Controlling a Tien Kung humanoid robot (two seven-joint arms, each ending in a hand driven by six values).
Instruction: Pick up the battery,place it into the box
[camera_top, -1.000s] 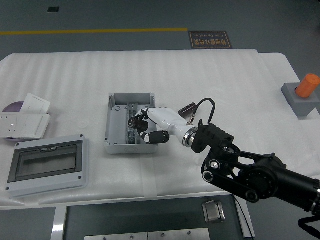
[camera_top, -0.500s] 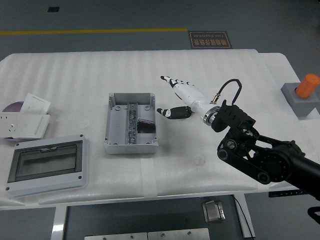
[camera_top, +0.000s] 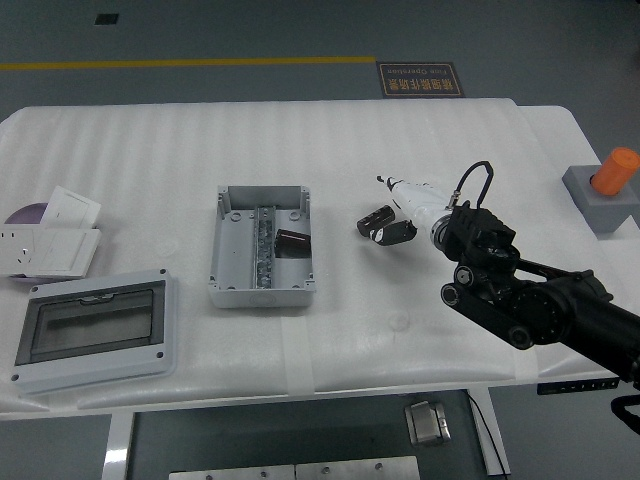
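One white table (camera_top: 150, 150) fills most of the view, its near edge and corners partly cut off by the frame. One black right arm (camera_top: 560, 315) comes in from the lower right, its elbow end running out of the picture; it ends in one right hand (camera_top: 398, 212), white-backed with dark fingers, which hangs over a dark battery on the tabletop with nothing in its grasp. The hand is seen from the side, so only the loosely bent thumb and a couple of fingers (camera_top: 377, 220) can be made out, and the rest are hidden behind the palm. Well to the hand's left and nearer the camera lies one distribution box with a clear window cover (camera_top: 92, 333). Between that and the hand sits one open grey junction box (camera_top: 261, 245), with a metal rail down its middle. Another dark cylindrical battery (camera_top: 292, 241) lies inside this box, on the side closer to the hand, clear of the fingers. Far to the hand's left, at the table's edge, is one stack of white socket plates (camera_top: 48, 238), with a purplish disc under it, mostly covered. To the hand's right stands one grey block (camera_top: 598, 203) with one orange peg (camera_top: 615, 170) tilted in it.
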